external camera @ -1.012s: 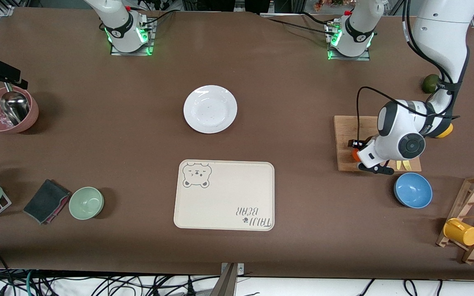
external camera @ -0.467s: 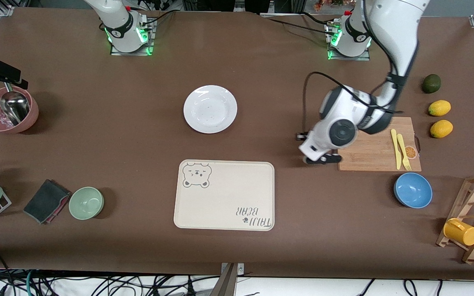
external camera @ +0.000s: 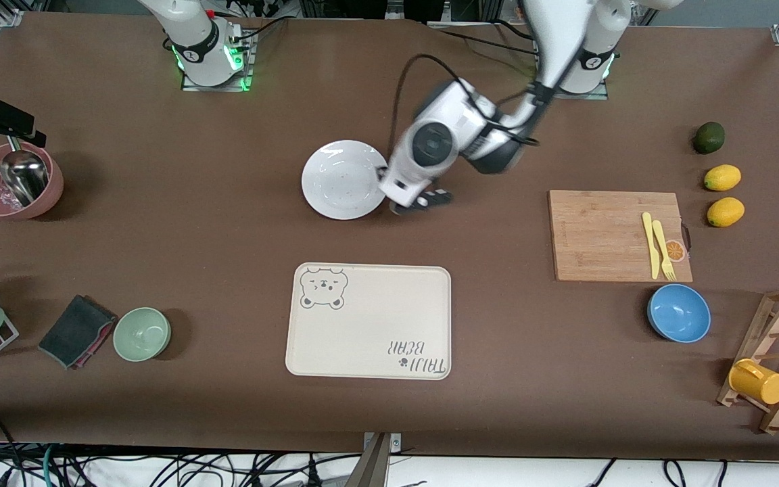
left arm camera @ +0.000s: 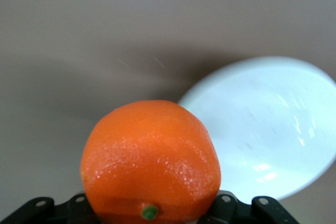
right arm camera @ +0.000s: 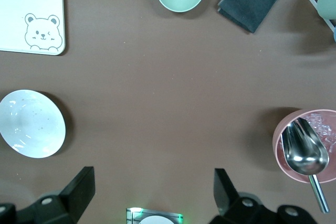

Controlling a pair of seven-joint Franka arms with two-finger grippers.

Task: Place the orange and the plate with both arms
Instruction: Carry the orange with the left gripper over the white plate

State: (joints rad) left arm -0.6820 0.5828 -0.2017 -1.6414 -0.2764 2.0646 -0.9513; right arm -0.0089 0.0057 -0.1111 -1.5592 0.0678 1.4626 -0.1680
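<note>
The orange (left arm camera: pixel 152 161), round and red-orange with a green stem dot, fills the left wrist view. My left gripper (left arm camera: pixel 152 208) is shut on it. From the front, that gripper (external camera: pixel 416 201) hangs over the table at the plate's rim, on the side toward the left arm's end, and its wrist hides the orange. The plate (external camera: pixel 345 179) is white, glossy and bare; it also shows as the plate (left arm camera: pixel 262 129) and the plate (right arm camera: pixel 31 124). My right gripper (right arm camera: pixel 152 192) is open with nothing in it, high above the table near its own base and at the left edge of the front view.
A cream bear tray (external camera: pixel 368 321) lies nearer the camera than the plate. A wooden cutting board (external camera: pixel 599 233) with a yellow knife and fork, a blue bowl (external camera: pixel 679 312), two lemons and an avocado are toward the left arm's end. A green bowl (external camera: pixel 142 333), a cloth and a pink bowl (external camera: pixel 14 181) are toward the right arm's end.
My left gripper has carried the orange from the cutting board across the table to the plate's edge. The right arm has not moved.
</note>
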